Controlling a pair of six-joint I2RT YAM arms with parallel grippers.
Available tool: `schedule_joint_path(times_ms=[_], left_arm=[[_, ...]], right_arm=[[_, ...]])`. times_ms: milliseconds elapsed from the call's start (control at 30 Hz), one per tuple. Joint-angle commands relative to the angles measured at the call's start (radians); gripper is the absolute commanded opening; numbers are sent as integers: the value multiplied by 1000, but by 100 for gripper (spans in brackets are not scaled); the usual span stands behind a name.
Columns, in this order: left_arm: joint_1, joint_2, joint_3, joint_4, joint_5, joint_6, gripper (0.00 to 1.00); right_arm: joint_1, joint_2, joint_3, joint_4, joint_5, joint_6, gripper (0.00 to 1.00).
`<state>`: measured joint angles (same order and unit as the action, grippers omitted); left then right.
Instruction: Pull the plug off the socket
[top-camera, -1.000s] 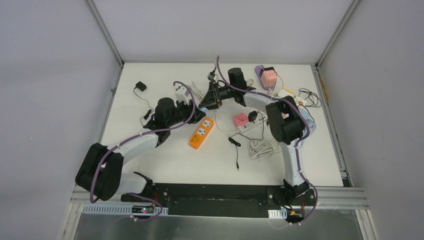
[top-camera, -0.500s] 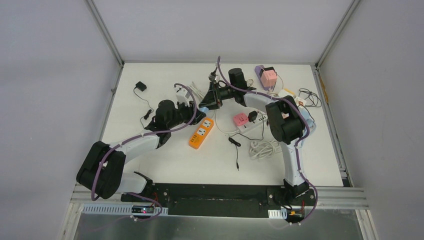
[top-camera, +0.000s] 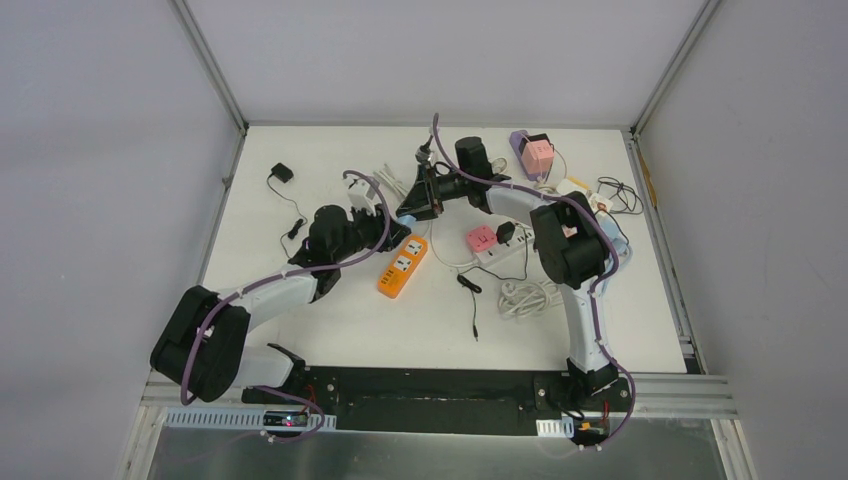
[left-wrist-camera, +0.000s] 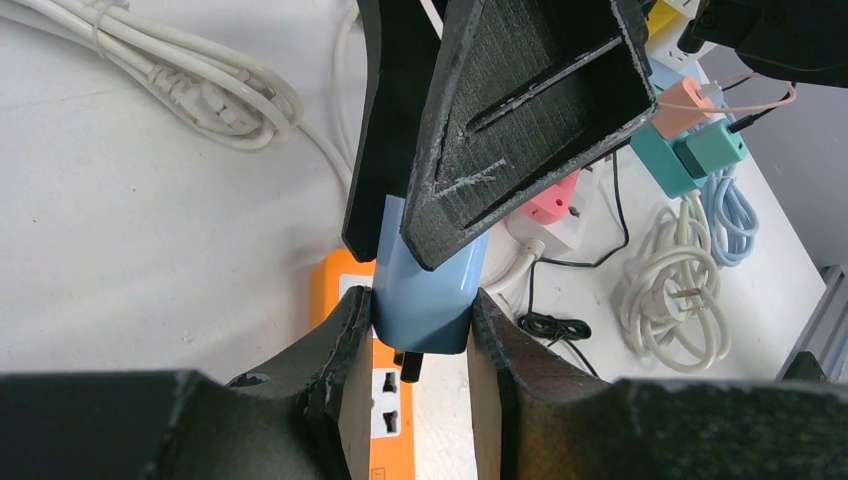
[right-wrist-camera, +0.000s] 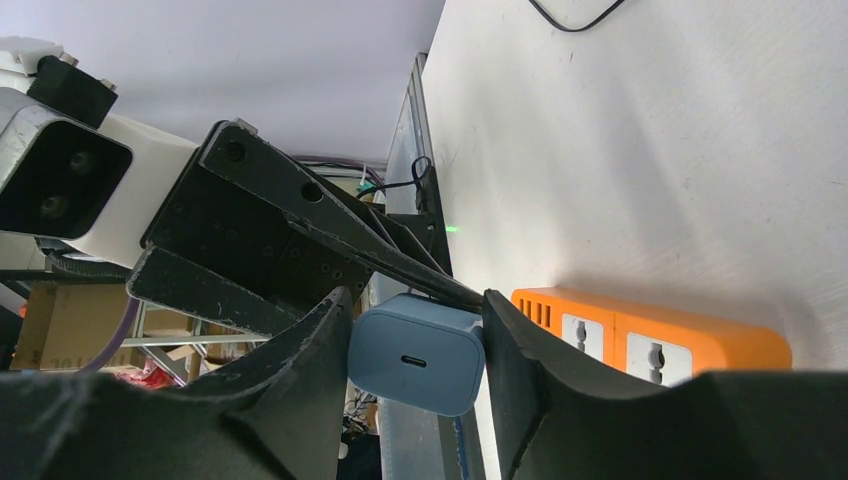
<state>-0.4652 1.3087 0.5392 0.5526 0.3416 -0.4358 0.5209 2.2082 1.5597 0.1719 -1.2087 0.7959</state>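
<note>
While left tool (left-wrist-camera: 418, 325) clamps plug (left-wrist-camera: 428, 285), right tool (right-wrist-camera: 416, 340) too.

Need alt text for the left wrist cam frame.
A light-blue charger is clamped by both the left gripper, at the bottom of frame, and the right gripper, from above, over an orange power strip on a white table. To the right lie coiled cables and small adapters.

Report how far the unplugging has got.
Done: the blue plug looks out of its socket, its prong bare above the orange power strip, which lies on the table. In hand: the left gripper and right gripper both clamp the plug. Left: probably only setting it down and letting go.
</note>
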Motion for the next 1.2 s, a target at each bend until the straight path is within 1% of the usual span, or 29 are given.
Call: schedule_joint_path(times_ms=[0, 133, 233, 300, 333, 367, 400, 433, 467, 500, 733, 900, 1033, 1100, 1167], left_arm=[[2, -33, -26, 3, -16, -61, 0], [2, -52, -38, -6, -15, -59, 0], [2, -71, -40, -42, -9, -43, 0], [2, -86, -36, -83, -2, -24, 0], [1, -94, -34, -104, 0, -17, 0], [1, -102, -31, -125, 2, -11, 0], [1, -110, -27, -146, 3, -5, 0], [2, -119, -25, -165, 2, 3, 0], [2, -127, -23, -183, 1, 8, 0], [2, -140, -22, -202, -2, 15, 0], [3, -186, -31, -264, -47, 36, 0], [40, -209, -25, -322, -83, -35, 0], [118, -228, -13, -395, -118, -116, 0], [183, -225, -10, -418, -92, -160, 0], [260, -209, -6, -429, -50, -203, 0]], right_arm=[[4, -23, 16, 90, -59, -15, 0], [4, -26, 13, 90, -59, -15, 0], [4, -28, 11, 84, -59, -15, 0], [2, -31, 21, 15, -59, -15, 0], [2, -35, 35, -71, -62, 0, 48], [3, -37, 58, -183, -41, -92, 93], [4, -38, 92, -331, -25, -167, 98], [5, -38, 126, -460, 16, -301, 100], [5, -37, 156, -548, 35, -378, 100], [5, -37, 173, -587, 41, -408, 100], [5, -42, 171, -592, 37, -419, 100], [2, -45, 183, -623, 44, -458, 100], [1, -47, 214, -706, 65, -529, 100], [0, -47, 230, -741, 65, -529, 100], [-2, -47, 243, -773, 92, -605, 100]])
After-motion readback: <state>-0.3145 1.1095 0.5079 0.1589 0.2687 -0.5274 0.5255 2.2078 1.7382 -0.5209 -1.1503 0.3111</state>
